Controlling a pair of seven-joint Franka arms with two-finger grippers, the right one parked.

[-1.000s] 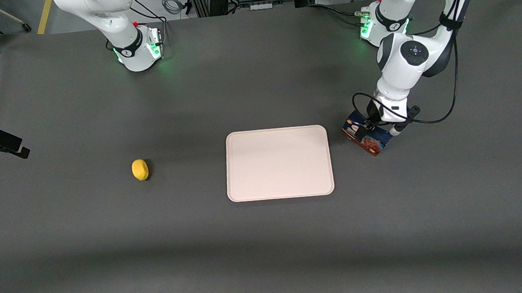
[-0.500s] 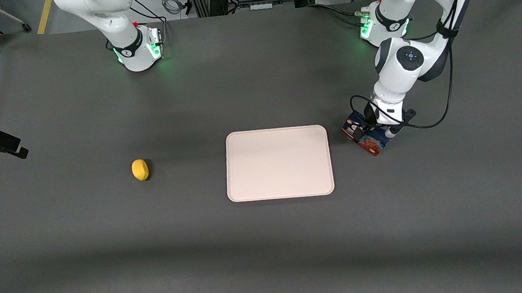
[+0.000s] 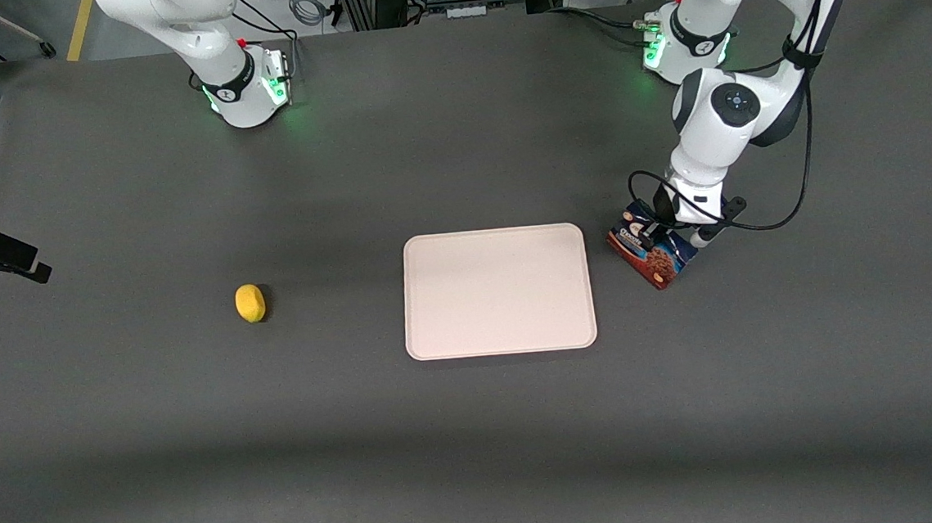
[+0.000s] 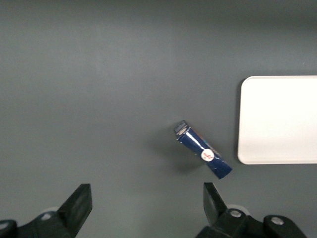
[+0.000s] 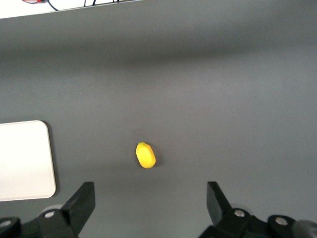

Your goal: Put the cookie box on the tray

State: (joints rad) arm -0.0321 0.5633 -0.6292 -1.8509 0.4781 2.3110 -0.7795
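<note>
One item to move: I see the cookie box on the table just beside the tray, with my left gripper above it, jaws spread wide, presumably to straddle it.

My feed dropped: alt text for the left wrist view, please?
The dark blue cookie box sits on the grey table, close beside the pale tray but not on it. The claw hangs above the box, open and holding nothing.

The gripper, fingers spread, hangs above the cookie box lying just beside the tray.
</note>
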